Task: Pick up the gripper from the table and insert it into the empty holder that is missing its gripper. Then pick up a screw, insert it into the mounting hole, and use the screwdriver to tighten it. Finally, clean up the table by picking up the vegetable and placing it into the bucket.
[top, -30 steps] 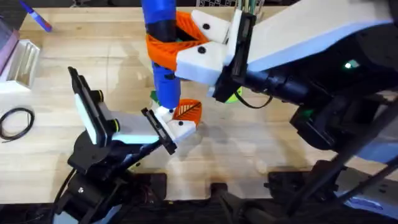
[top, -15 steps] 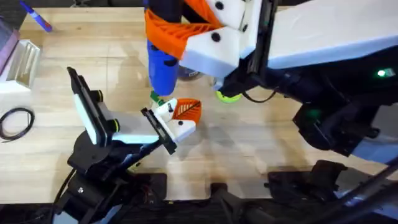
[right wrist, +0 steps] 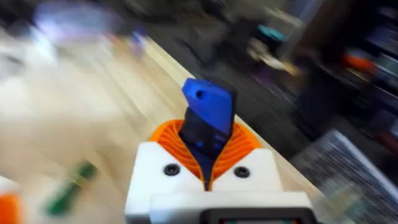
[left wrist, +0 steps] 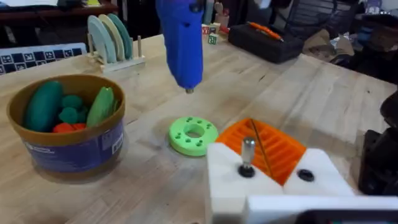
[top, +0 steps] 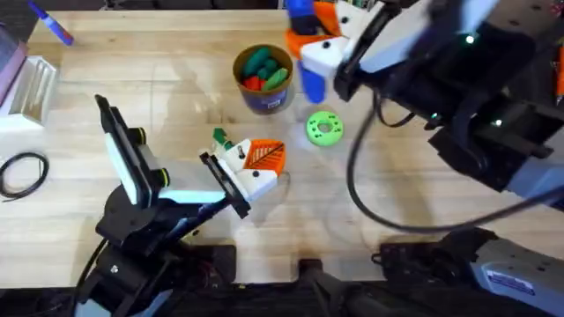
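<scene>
The right gripper [top: 310,46], its orange ribbed pads clamped on the smooth blue pen-shaped screwdriver [top: 308,62], has swung up and away from the holder to about one o'clock of the table, uncovering the round blue-walled, tan-rimmed bucket [top: 263,77] at twelve. The white blocky holder [top: 251,169], the left gripper's own fingers, hangs over centre-table, a screw [left wrist: 247,155] standing in its hole. The leafy green vegetable [top: 220,139] lies on the table below the holder's ten o'clock side.

Robotics lab, wooden workbench [top: 423,220], calibration checkerboard [left wrist: 37,57], black toolcase [left wrist: 267,42] behind
</scene>
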Available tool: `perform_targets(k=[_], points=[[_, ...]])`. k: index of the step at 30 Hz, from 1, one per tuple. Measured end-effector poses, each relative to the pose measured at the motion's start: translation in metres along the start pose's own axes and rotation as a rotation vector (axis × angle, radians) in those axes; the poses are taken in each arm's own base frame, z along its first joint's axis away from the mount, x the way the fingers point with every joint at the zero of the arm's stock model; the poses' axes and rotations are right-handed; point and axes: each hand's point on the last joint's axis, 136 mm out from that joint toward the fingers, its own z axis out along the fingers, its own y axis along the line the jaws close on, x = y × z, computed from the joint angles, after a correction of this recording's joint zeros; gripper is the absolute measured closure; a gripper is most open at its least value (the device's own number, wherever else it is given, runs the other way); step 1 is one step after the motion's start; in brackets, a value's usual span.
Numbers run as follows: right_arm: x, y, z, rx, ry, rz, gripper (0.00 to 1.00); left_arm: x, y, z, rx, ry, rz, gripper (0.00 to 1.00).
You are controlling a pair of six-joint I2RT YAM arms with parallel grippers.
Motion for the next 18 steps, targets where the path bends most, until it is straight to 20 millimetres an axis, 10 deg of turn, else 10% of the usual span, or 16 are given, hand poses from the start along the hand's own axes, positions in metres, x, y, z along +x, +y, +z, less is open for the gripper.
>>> perform_targets(k=[9, 18], points=[[0.18, -0.089, -0.039, 0.182, 0.707, -0.403, 0.982, 0.0, 0.0, 0.0, 0.0, 0.0, 0.0, 0.996], [0.268, -0.082, -0.069, -0.041, 1.045, -0.649, 0.982, 0.0, 0.001, 0.0, -0.007, -0.001, 0.0, 0.996]])
